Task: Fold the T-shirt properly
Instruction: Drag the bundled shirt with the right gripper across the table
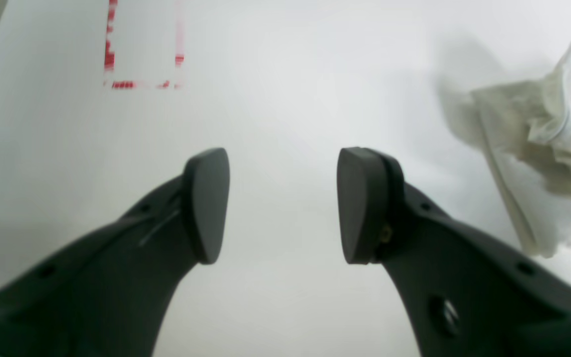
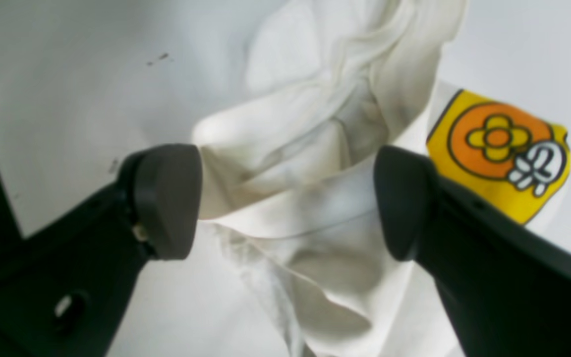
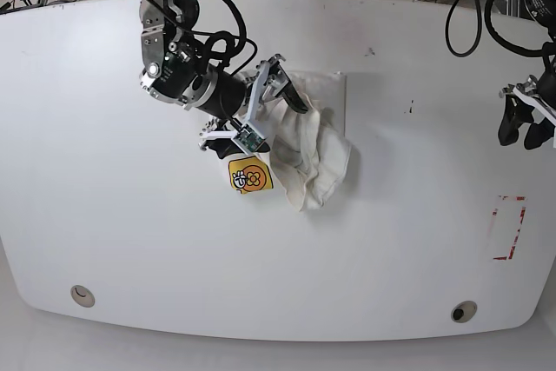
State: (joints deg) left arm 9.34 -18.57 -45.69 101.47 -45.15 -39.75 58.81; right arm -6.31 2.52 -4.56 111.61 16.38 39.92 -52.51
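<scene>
The T-shirt point(image 3: 317, 149) lies crumpled in a heap at the middle of the table, white and wrinkled. A yellow-orange flower graphic point(image 3: 250, 176) pokes out at its near left. My right gripper point(image 3: 256, 119) hovers over the heap's left part. In the right wrist view the right gripper point(image 2: 285, 198) is open, its dark pads point(image 2: 164, 198) on either side of a bunched fold of the T-shirt point(image 2: 305, 148), with the graphic point(image 2: 501, 148) just past one finger. My left gripper point(image 1: 283, 206) is open over bare table, and the T-shirt point(image 1: 538, 148) lies off to its right.
The white table point(image 3: 130, 241) has a red tape rectangle point(image 3: 508, 228) near its right side, also seen as red tape point(image 1: 142, 49) in the left wrist view. My left gripper point(image 3: 524, 132) hangs by the table's right edge. Cables lie beyond the far edge.
</scene>
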